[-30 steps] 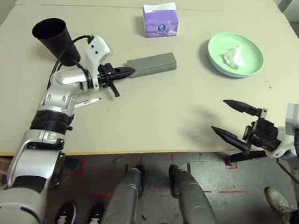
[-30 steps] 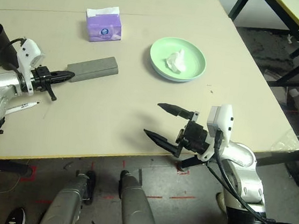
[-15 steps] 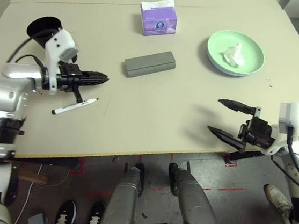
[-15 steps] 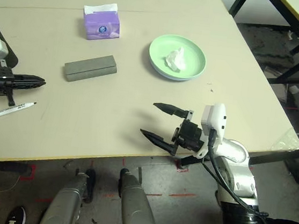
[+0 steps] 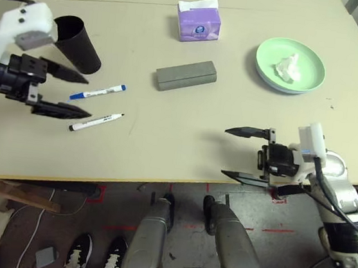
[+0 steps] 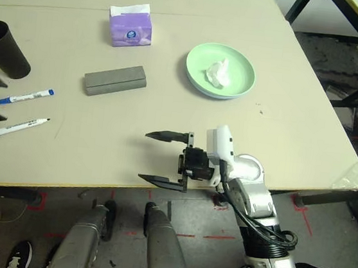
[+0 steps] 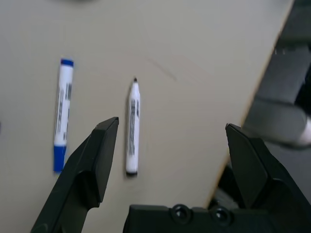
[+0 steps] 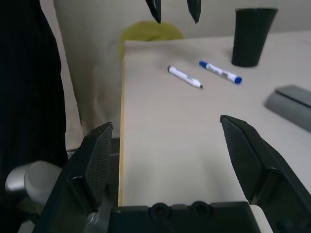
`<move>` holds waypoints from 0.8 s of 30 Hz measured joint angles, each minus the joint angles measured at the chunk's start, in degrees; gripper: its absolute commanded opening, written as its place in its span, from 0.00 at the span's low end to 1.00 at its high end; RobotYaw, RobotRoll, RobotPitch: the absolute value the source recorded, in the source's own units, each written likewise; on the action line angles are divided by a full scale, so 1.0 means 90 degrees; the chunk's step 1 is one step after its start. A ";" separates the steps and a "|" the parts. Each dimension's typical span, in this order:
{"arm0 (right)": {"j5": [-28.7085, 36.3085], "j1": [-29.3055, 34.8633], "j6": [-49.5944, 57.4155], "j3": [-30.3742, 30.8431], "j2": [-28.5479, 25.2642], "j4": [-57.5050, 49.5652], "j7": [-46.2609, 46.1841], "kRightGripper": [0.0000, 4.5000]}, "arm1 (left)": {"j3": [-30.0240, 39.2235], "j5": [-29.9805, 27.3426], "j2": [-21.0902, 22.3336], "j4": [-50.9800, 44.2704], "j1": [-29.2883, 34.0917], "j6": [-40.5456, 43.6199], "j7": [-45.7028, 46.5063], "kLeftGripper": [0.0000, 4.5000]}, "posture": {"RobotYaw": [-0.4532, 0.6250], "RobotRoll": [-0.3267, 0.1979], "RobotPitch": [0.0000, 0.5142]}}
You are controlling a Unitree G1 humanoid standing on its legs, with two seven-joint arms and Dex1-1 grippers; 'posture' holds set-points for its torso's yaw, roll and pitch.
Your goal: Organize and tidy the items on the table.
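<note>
1. Markers: white, one blue-capped (image 5: 97,92), one uncapped with a black nib (image 5: 96,122); side by side, apart, on the pale table (image 5: 166,132), near the dark cup (image 5: 78,45).
2. Case (image 5: 185,76): grey, oblong; right of the markers. Tissue box (image 5: 198,21): purple, beyond it. Plate (image 5: 311,66): green, holding crumpled tissue (image 5: 288,67).
3. Change: left gripper (image 5: 89,96), formerly closed, had spread; the blue-capped marker had come into view.
4. Pose: left gripper above the markers, fingers apart, empty; right gripper (image 5: 224,151) over the table's front edge, fingers apart, empty.
</note>
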 measured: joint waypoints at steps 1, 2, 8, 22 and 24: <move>-0.0001 -0.0007 0.0011 0.0027 0.0021 -0.0006 -0.0017 1.00 | -0.0078 0.0041 0.0046 0.0002 0.0000 -0.0090 -0.0013 0.99 | 0.30 0.62 0.56; -0.0002 -0.0007 0.0033 0.0057 0.0042 -0.0013 -0.0053 1.00 | -0.0183 0.0104 0.0053 0.0002 0.0017 -0.0169 -0.0014 0.99 | 0.29 0.62 0.56; -0.0001 -0.0006 0.0190 0.0077 0.0075 -0.0268 -0.0242 1.00 | -0.0608 0.0849 -0.0267 0.0154 0.0288 -0.0810 0.0134 0.99 | 0.28 0.62 0.56; 0.0012 0.0081 0.0618 0.0071 -0.0007 -0.0894 -0.0632 1.00 | -0.1076 0.2275 -0.1899 0.1847 -0.0102 -0.2200 0.0973 0.99 | 0.23 0.62 0.52; 0.0013 0.0084 0.0667 0.0072 -0.0017 -0.0953 -0.0676 1.00 | -0.1075 0.2299 -0.2036 0.1917 -0.0102 -0.2230 0.1049 0.99 | 0.23 0.62 0.52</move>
